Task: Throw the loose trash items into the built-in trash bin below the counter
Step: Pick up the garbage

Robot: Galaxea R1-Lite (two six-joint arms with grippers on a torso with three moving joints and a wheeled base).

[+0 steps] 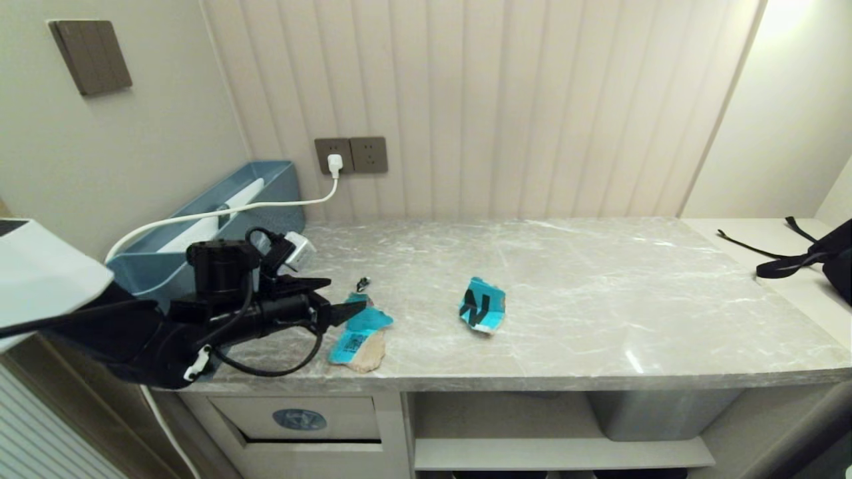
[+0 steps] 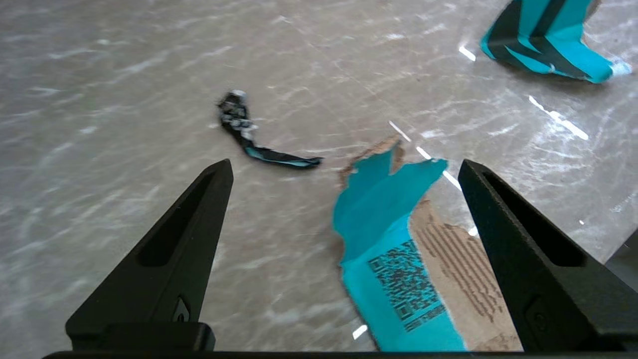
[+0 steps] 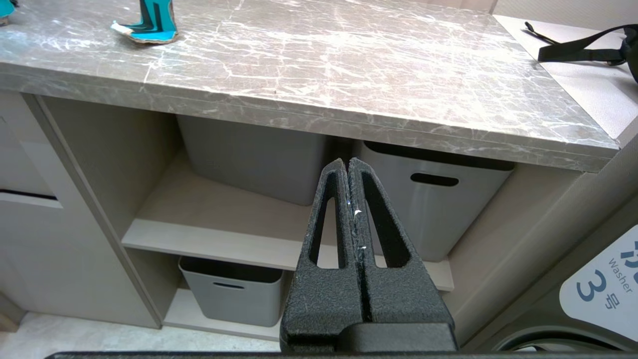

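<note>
Left gripper [image 2: 344, 167] has its fingers spread wide over the near turquoise piece [image 1: 359, 336] at the counter [image 1: 566, 299] front edge. I'd reach forward and a little down and pinch its raised torn end. Right gripper [image 3: 347, 167] is closed, parked below.

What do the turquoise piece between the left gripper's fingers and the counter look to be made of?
The turquoise piece looks like corrugated cardboard with a printed glossy face: its torn edge bares brown ribbed fluting. The counter looks like polished marble or a marble-look slab, grey with white veins and glints.
</note>
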